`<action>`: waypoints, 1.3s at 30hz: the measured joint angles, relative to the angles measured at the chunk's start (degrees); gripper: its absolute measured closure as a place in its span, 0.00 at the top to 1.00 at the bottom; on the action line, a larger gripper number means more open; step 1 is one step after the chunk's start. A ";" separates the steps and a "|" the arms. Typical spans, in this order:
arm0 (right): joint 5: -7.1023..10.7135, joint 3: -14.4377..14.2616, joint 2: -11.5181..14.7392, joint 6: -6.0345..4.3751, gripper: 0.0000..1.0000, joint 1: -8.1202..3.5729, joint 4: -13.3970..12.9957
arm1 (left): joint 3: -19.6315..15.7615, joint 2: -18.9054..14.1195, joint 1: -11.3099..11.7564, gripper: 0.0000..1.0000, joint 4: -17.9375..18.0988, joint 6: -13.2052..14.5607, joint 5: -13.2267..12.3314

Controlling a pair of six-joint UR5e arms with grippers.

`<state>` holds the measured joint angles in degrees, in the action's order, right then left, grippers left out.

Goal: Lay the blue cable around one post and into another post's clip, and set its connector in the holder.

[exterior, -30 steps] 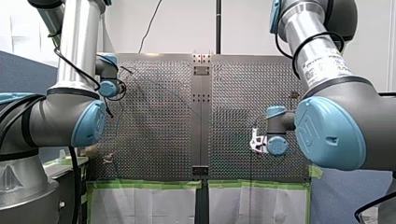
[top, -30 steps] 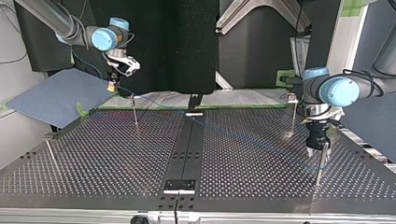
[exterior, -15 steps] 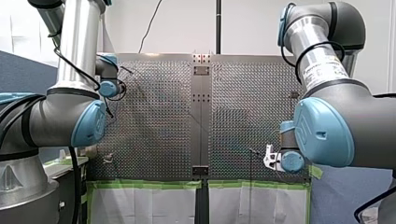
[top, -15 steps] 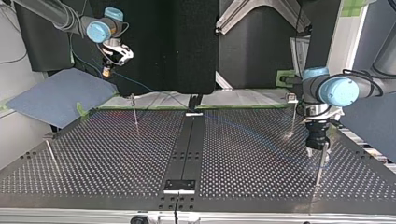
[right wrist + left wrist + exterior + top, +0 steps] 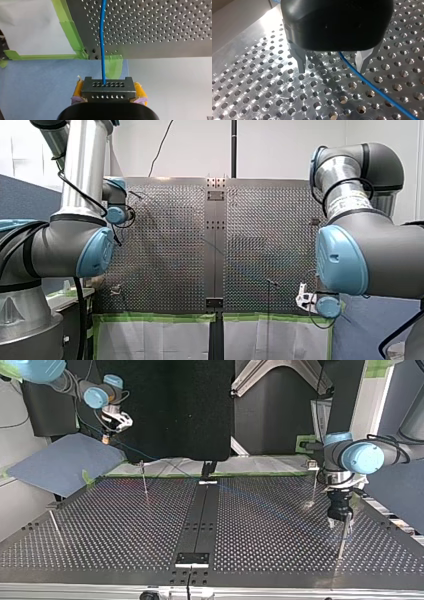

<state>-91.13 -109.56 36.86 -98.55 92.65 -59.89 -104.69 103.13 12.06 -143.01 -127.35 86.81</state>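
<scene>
Blue cable (image 5: 102,45), held end: it enters the top face of the connector (image 5: 108,86) and runs straight ahead, past a strip of green tape (image 5: 71,32) and onto the perforated plate.
Grip of right pincer (image 5: 108,95): closed on the dark connector block, with one yellow pad against each side. The pincer is raised off the worktop's corner, above a blue mat (image 5: 55,462).
Grip of left pincer (image 5: 332,71): the metal fingers are spread wide and hold nothing, with their tips just above the plate. The cable lies between them, nearer one finger. Contact with that finger cannot be told.
Cable run: beyond the left pincer the cable lies on the plate. In the top view it shows only as a faint line.
Posts (image 5: 144,480): four thin upright rods. One stands close to the left pincer. Whether the cable touches any post cannot be told.
Worktop (image 5: 100,530): two silver perforated halves, joined by a dark centre rail (image 5: 200,515).
Room: white sheets (image 5: 150,335) edged with green tape hang at the near side in the front view. A black panel (image 5: 190,410) stands behind the arms in the top view. The front view shows a white wall (image 5: 280,145) beyond the plate.
</scene>
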 joint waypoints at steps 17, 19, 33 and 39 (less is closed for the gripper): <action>3.97 3.43 -8.73 1.96 0.00 -0.75 -3.80 | 0.02 -0.01 -0.02 0.98 -0.08 0.00 0.01; 4.67 3.45 -9.54 2.71 0.00 -0.37 -3.92 | 0.02 -0.01 -0.02 0.98 -0.13 0.00 0.04; 11.55 3.49 -11.92 5.70 0.00 0.70 -3.68 | -0.08 0.13 -0.35 0.98 -0.59 0.00 0.91; 13.51 3.82 -11.69 5.38 0.00 0.81 -3.35 | -0.12 2.11 -0.75 0.98 -0.73 0.00 0.52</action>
<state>-77.62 -105.74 25.17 -93.17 93.46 -63.24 -104.82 105.24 11.31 -143.74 -127.35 87.33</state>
